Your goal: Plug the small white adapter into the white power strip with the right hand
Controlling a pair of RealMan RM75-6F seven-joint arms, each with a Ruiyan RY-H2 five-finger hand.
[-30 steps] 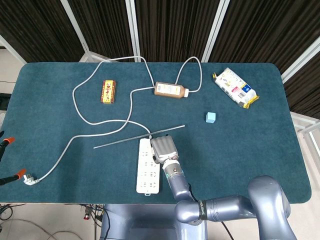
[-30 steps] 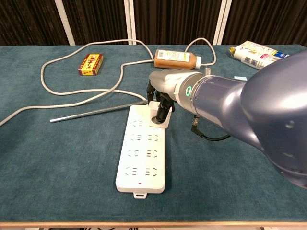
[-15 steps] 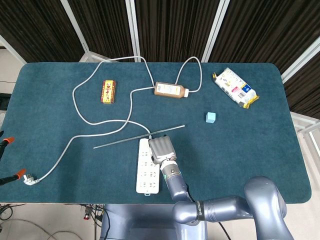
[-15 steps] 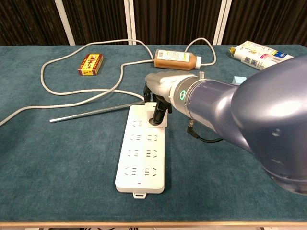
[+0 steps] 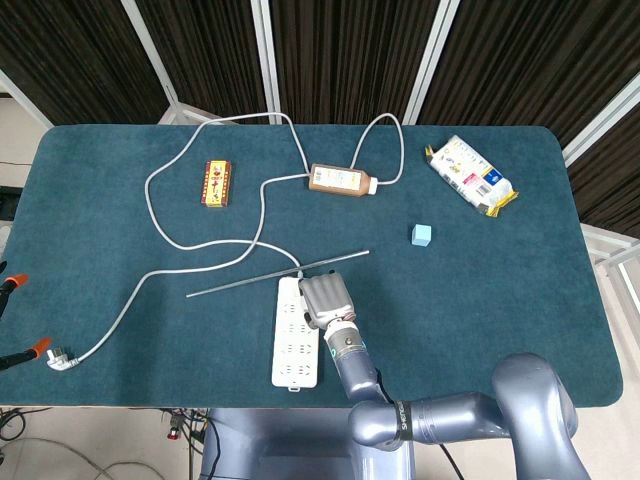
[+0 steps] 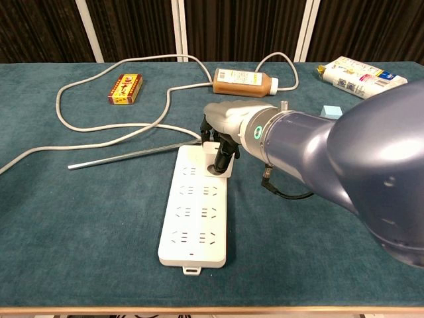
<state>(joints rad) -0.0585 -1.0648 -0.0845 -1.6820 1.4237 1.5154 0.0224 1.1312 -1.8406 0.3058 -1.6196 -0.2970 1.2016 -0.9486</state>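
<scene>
Now the right hand [image 6: 222, 136] holds the small white adapter [image 6: 221, 163] with its dark fingers [image 6: 222, 154] wrapped around it. The adapter sits on the top end of the white power strip [image 6: 195, 212], right over the first row of holes. A second ago the hand was a bit more to the right, then it slid left, and now it has come back a little and looks lower. The strip has also turned a tiny bit on the table [image 5: 480, 300]. I think the hand is pushing the adapter down into the holes. I cannot tell if the pins are all the way in. The left hand is open at the far left.
</scene>
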